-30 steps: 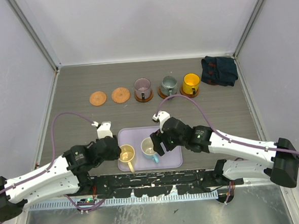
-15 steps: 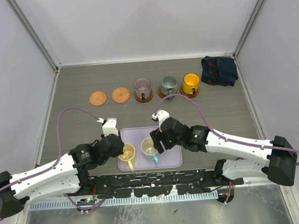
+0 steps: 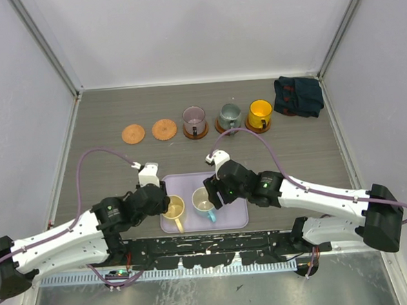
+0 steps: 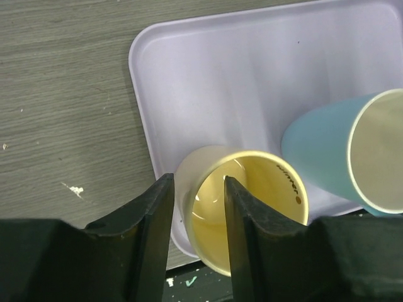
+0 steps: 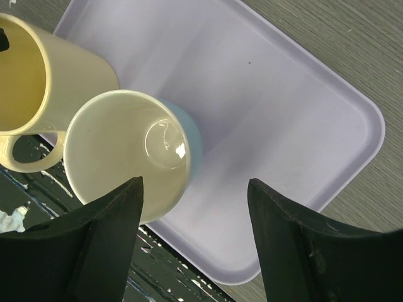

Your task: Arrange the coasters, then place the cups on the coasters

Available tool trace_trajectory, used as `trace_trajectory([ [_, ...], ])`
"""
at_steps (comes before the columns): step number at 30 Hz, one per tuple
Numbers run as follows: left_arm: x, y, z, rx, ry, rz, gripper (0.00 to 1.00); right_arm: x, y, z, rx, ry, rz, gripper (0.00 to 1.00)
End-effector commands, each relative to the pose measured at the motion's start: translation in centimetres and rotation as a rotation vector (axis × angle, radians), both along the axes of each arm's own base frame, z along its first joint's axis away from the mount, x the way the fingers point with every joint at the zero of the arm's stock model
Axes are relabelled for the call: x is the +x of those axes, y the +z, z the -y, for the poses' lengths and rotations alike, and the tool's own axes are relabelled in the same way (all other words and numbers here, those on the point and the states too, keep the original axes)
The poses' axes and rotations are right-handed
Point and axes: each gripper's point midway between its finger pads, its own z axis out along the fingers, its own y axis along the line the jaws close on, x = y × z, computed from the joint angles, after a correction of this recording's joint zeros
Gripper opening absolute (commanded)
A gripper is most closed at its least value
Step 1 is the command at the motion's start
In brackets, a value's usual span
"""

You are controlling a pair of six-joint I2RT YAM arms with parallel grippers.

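Two cups were not yet on coasters: the cream-yellow cup (image 3: 172, 210) and the white cup (image 3: 204, 203) with the light blue outside. They stood upright, just beside each other, on the lavender tray (image 3: 231, 216) at the near edge of the surface (image 3: 107, 158). In the far row the leftmost coaster (image 3: 132, 134) and the second coaster (image 3: 164, 129) lay bare. To their right the purple cup (image 3: 194, 118), the grey-green cup (image 3: 229, 114) and the yellow-orange cup (image 3: 260, 112) each sat on a disc.

The left hand (image 4: 198, 189) was partly spread and straddled the cream-yellow cup's wall, one finger outside and one inside the rim. A gap showed on each side, so nothing was pinched yet. The right hand (image 5: 193, 189) was spread wide above the tray, one finger over the white cup's rim.

The step in hand looked like the pick-up of the cream-yellow cup. Done well, the left hand would have sunk a little deeper over the wall and then pressed squarely, well away from the handle at the near side. The lift needed to go straight up, since the white cup stood so close that a sideways drag could tip it. Taking this cup to the leftmost coaster would have left the second one for the right arm and kept the two arms from crossing.
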Motion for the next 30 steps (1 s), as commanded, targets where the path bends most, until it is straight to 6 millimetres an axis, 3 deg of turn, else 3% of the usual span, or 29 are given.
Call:
trace_trajectory([
  [1, -0.5, 0.2, -0.8, -0.005, 0.013, -0.012, 0.37, 0.8, 2.2, -1.6, 0.080, -0.014, 0.038, 0.72],
  [7, 0.0, -0.4, -1.3, 0.018, 0.041, 0.011, 0.26, 0.8, 2.0, -1.8, 0.082, -0.012, 0.037, 0.72],
  [18, 1.9, -0.2, 0.1, 0.059, -0.007, 0.104, 0.15, 0.8, 1.7, -1.9, 0.073, -0.017, 0.034, 0.71],
  [24, 3.2, 0.9, 0.6, 0.075, -0.036, 0.198, 0.14, 0.8, 1.6, -2.2, 0.070, -0.014, 0.035, 0.70],
  [30, 4.7, 2.2, 1.5, 0.108, -0.084, 0.321, 0.21, 0.7, 1.5, -2.6, 0.067, -0.005, 0.034, 0.69],
])
